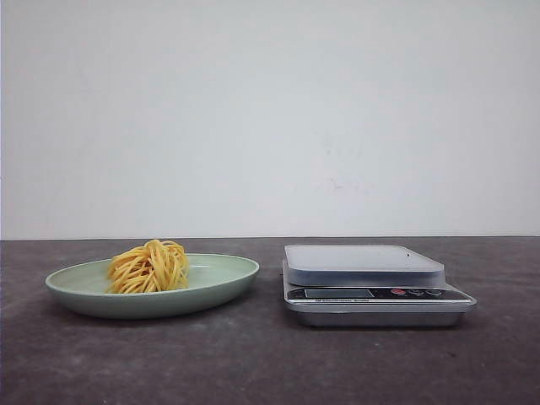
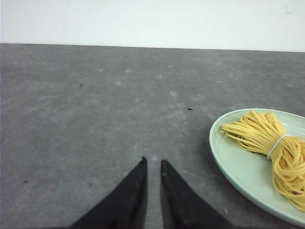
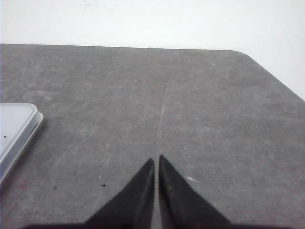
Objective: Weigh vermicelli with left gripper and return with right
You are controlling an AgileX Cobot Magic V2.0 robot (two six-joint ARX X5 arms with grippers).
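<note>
The vermicelli (image 1: pixel 149 267), a small nest of yellow-orange strands, lies on the pale green plate (image 1: pixel 228 283) at the table's left. A silver kitchen scale (image 1: pixel 371 278) stands to the plate's right, with nothing on its platform. Neither arm shows in the front view. In the left wrist view my left gripper (image 2: pixel 153 162) hangs over bare table beside the plate (image 2: pixel 238 167). Its fingers are nearly together and hold nothing. The vermicelli (image 2: pixel 271 148) there has a white band round it. My right gripper (image 3: pixel 156 158) is shut and empty over bare table, beside the scale's corner (image 3: pixel 14 129).
The dark grey tabletop (image 1: pixel 270 363) meets a white wall behind. In the right wrist view the table's rounded far corner (image 3: pixel 248 55) and its side edge show.
</note>
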